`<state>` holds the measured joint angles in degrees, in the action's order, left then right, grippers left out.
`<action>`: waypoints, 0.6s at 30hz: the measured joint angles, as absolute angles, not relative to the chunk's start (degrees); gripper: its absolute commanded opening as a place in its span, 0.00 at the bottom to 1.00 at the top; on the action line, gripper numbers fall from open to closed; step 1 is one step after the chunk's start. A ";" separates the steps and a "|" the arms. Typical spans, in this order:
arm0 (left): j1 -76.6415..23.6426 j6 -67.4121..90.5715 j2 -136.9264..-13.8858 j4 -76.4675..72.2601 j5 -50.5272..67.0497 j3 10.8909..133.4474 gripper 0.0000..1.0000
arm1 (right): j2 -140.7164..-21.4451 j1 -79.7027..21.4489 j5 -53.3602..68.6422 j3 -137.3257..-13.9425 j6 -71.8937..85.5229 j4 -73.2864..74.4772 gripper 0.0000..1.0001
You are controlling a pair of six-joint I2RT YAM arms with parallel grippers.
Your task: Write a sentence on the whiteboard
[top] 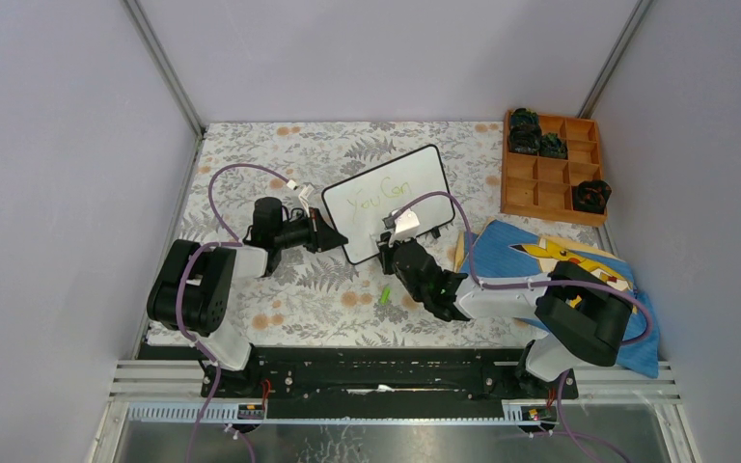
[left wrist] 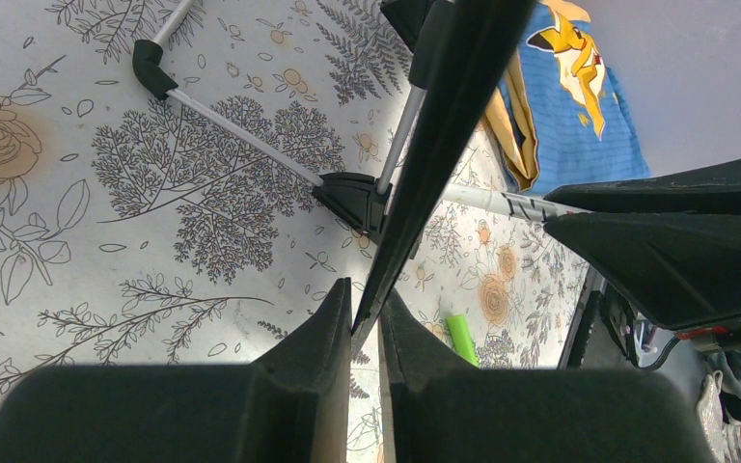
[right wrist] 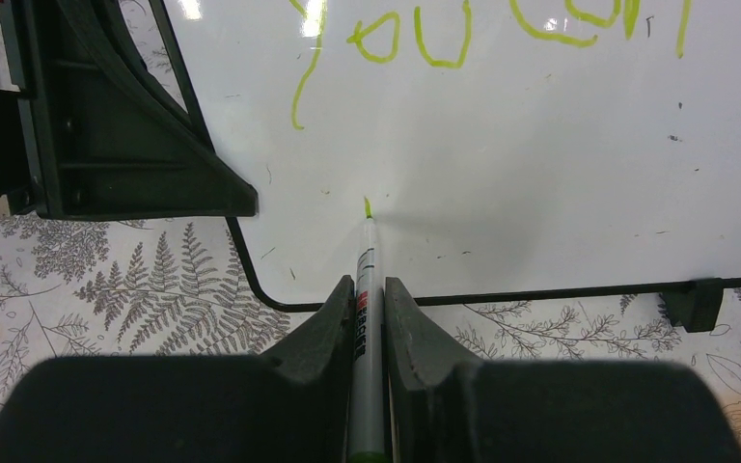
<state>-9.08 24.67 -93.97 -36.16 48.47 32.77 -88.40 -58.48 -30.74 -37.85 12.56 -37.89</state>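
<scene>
The whiteboard (top: 391, 203) stands tilted on the flowered cloth, black-framed, with light-green writing "You Can" (top: 374, 193) along its top. In the right wrist view the board (right wrist: 540, 154) fills the upper and right part of the frame with the same words (right wrist: 425, 39). My right gripper (right wrist: 368, 289) is shut on a silver marker (right wrist: 367, 289) whose green tip (right wrist: 367, 205) touches the board's lower left, under the "You". My left gripper (left wrist: 365, 313) is shut on the board's left edge (left wrist: 444, 116), seen edge-on. In the top view the left gripper (top: 326, 233) and the right gripper (top: 393, 243) both sit at the board.
A green marker cap (top: 384, 294) lies on the cloth in front of the board, also in the left wrist view (left wrist: 461, 338). A wooden compartment tray (top: 550, 166) with dark objects stands back right. A blue Pikachu cloth (top: 579, 270) lies at right.
</scene>
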 measured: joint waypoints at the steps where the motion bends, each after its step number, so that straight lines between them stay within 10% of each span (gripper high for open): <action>1: -9.08 24.67 -93.97 -36.16 48.45 32.77 0.00 | -88.40 -58.48 -30.68 -37.82 12.67 -37.87 0.00; 18: -9.28 24.67 -93.97 -36.18 48.36 32.80 0.00 | -87.81 -58.50 -28.84 -36.99 13.50 -33.93 0.00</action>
<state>-9.28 24.67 -93.97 -36.18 48.36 32.80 -87.81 -58.50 -28.84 -36.99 13.50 -33.93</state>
